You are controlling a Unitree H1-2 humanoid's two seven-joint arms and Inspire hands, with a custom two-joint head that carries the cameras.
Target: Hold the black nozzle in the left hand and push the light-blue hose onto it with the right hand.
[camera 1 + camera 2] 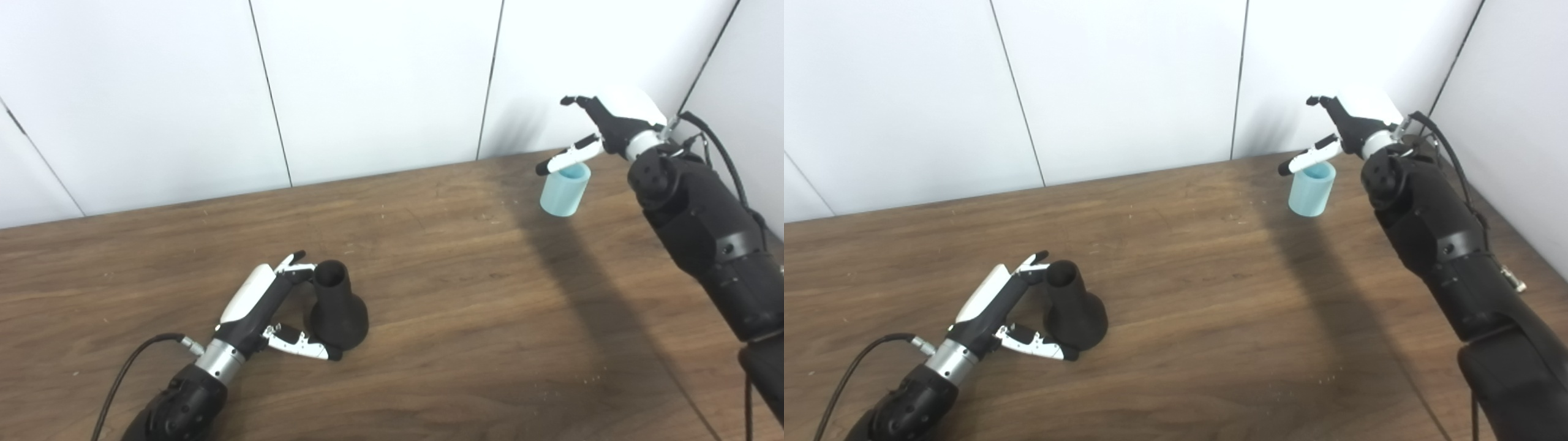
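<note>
The black nozzle (338, 311) stands upright on the wooden table (465, 288) at the front left, wide base down and narrow mouth up. My left hand (264, 309) is right beside it on its left, open: the fingers reach the neck near the mouth and the thumb lies by the base. The nozzle rests on the table, not lifted. The light-blue hose (565, 190), a short tube, stands upright at the back right. My right hand (603, 131) hovers just above and behind it, open, with its thumb stretched across the hose's top rim.
White wall panels (380, 86) close off the table's back edge and the right side close behind the hose. My right forearm (704, 239) runs along the table's right edge. A black cable (128, 373) trails from my left wrist.
</note>
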